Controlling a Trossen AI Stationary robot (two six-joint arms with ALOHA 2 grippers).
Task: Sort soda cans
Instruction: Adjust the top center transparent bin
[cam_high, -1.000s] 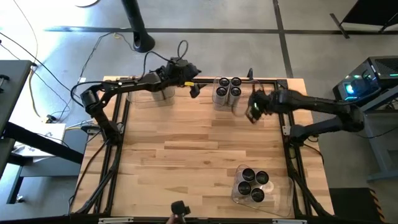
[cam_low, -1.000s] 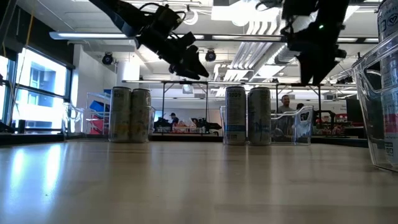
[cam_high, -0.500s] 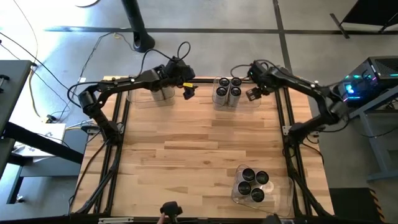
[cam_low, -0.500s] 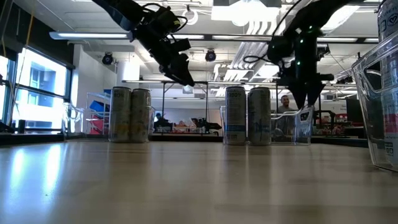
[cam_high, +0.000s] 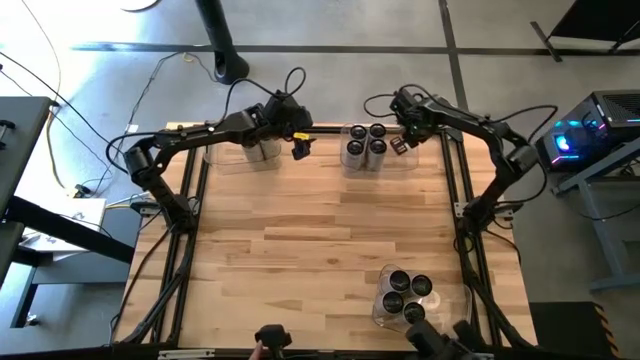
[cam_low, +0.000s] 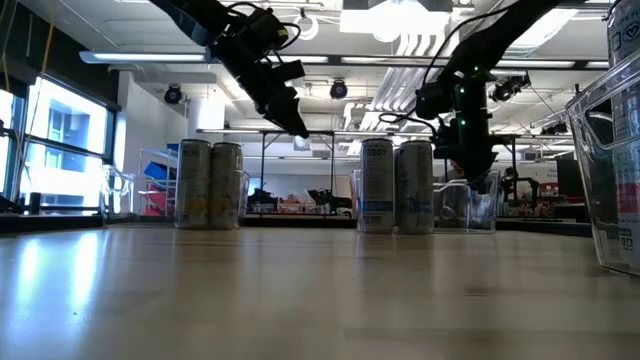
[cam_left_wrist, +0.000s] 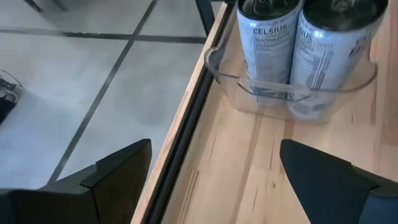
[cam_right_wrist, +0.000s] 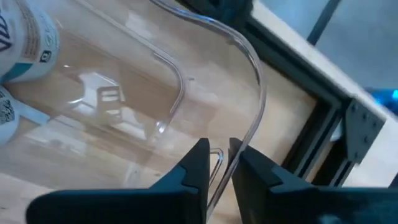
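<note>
Your right gripper (cam_high: 398, 144) hangs at the far edge of the table with its two dark fingers (cam_right_wrist: 198, 163) drawn almost together on the thin rim of the clear plastic rectangular bin (cam_right_wrist: 252, 81); the wall sits in the narrow slot between them, so it reads as pinching the bin, not a can. Just beside that gripper, inside the same bin, stand four pale grey-white soda cans with dark round tops (cam_high: 365, 144).

Your left gripper (cam_high: 298, 147) hovers with fingers wide apart and nothing between them. Just beyond it two more cans (cam_left_wrist: 311, 43) stand in a second clear bin (cam_high: 240, 158) at the far left edge.

Well away from both grippers, at the near edge, a third clear bin (cam_high: 455, 312) holds four cans (cam_high: 407, 296).

No can stands loose on the bare wooden tabletop (cam_high: 300, 250), so I judge the sorting largely done, unless cans must pass between bins. What seems left is shifting or straightening the far bin.
</note>
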